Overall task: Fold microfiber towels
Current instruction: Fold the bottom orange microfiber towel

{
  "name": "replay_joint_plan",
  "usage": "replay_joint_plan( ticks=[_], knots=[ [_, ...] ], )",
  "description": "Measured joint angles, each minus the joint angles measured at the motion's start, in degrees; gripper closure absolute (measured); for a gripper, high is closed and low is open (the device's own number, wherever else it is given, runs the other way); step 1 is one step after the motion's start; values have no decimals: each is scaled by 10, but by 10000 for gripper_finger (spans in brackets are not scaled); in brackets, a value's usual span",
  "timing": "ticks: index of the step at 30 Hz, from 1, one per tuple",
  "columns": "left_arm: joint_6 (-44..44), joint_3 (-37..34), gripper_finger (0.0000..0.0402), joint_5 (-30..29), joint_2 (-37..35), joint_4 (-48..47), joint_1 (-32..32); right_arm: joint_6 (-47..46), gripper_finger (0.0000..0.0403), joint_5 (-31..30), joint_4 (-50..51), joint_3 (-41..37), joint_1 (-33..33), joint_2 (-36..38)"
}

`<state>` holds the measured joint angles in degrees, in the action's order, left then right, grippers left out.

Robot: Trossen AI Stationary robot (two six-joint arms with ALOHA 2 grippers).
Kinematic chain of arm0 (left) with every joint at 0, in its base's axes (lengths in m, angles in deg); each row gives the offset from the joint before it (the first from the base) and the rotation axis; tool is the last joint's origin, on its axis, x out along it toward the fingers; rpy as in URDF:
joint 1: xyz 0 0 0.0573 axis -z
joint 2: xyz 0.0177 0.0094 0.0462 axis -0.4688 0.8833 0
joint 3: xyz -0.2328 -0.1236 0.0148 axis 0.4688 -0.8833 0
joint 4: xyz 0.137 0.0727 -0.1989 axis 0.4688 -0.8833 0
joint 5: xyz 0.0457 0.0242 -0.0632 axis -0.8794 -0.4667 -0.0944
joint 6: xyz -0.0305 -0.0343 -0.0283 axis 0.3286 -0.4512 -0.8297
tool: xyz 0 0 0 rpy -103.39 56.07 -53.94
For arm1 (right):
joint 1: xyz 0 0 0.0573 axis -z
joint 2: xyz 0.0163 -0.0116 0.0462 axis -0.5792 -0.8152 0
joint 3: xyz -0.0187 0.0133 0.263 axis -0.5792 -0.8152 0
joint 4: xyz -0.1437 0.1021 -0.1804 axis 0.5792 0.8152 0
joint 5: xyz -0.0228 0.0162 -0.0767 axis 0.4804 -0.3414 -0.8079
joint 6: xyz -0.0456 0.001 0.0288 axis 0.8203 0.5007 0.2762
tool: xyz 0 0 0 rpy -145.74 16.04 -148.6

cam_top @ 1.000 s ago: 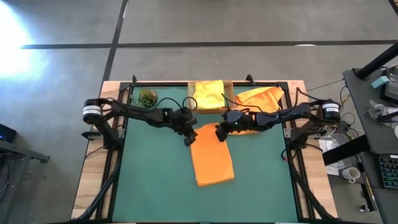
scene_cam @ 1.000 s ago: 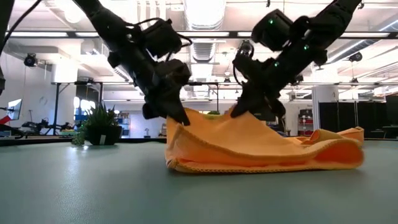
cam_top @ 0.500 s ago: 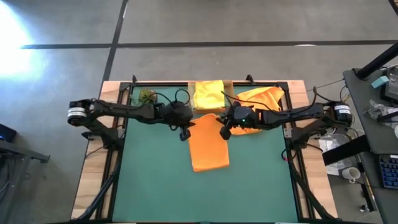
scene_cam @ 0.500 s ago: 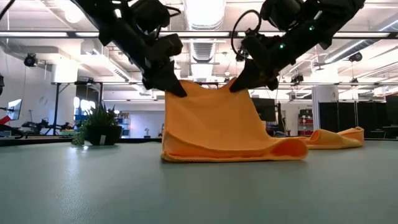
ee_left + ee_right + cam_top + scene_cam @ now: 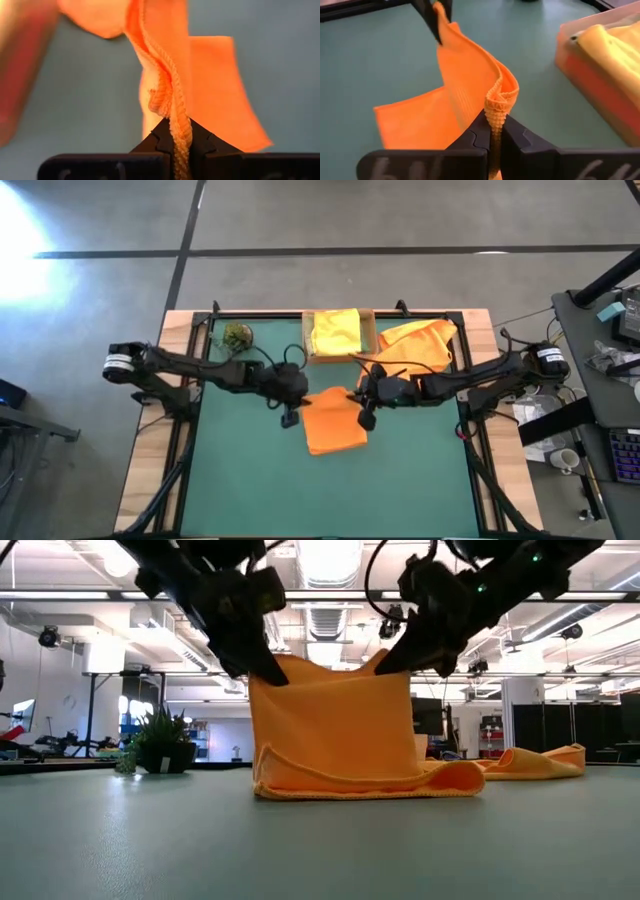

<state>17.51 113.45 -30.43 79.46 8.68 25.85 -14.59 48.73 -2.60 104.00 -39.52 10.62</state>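
A green table mat is laid over a wooden table set on a grey concrete floor, and an open hall with ceiling lights is seen beyond it in the low view. Near the mat's middle an orange towel is held up by two corners, its lower part resting folded on the mat. One corner is pinched between the closed fingers of the left gripper, the other between the closed fingers of the right gripper; each wrist view shows the hemmed edge clamped between the dark pads. The cloth is seen hanging as a flat sheet between the two grippers in the low view. At the far edge a yellow towel is lying in a cardboard tray, with another orange towel crumpled just beside it. A small potted plant is standing at the far left corner.
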Motion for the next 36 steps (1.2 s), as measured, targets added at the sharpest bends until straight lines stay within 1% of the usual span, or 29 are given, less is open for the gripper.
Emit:
replay_joint_plan(
  ticks=[2, 8, 13, 17, 21, 24, 26, 30, 33, 36],
  knots=[
    [-10, 0, 400, 0, 0, 1, 18, -9, 394, -3, 1, 0, -16, 0],
    [-87, -6, 400, -2, 2, 32, 48, -5, 394, -2, 19, -1, -60, -13],
    [-150, -5, 400, -3, 35, 67, 62, 13, 394, -4, 17, -3, -83, -41],
    [-170, 2, 400, -3, 75, 74, 76, 22, 394, -9, 15, -3, -86, -60],
    [-196, 7, 400, -3, 100, 90, 86, 38, 394, -7, 21, -4, -91, -68],
    [-222, 7, 400, -3, 107, 89, 92, 41, 394, -5, 19, -5, -91, -68],
    [-237, 6, 400, 2, 108, 88, 94, 41, 394, 7, 22, -7, -91, -68],
    [-240, 5, 400, 12, 109, 91, 97, 27, 394, 19, 34, -7, -92, -72],
    [-240, 6, 390, 30, 111, 110, 98, 20, 394, 22, 43, -7, -92, -79],
    [-240, 5, 368, 40, 111, 125, 99, 8, 394, 28, 49, -7, -93, -85]
  ],
)
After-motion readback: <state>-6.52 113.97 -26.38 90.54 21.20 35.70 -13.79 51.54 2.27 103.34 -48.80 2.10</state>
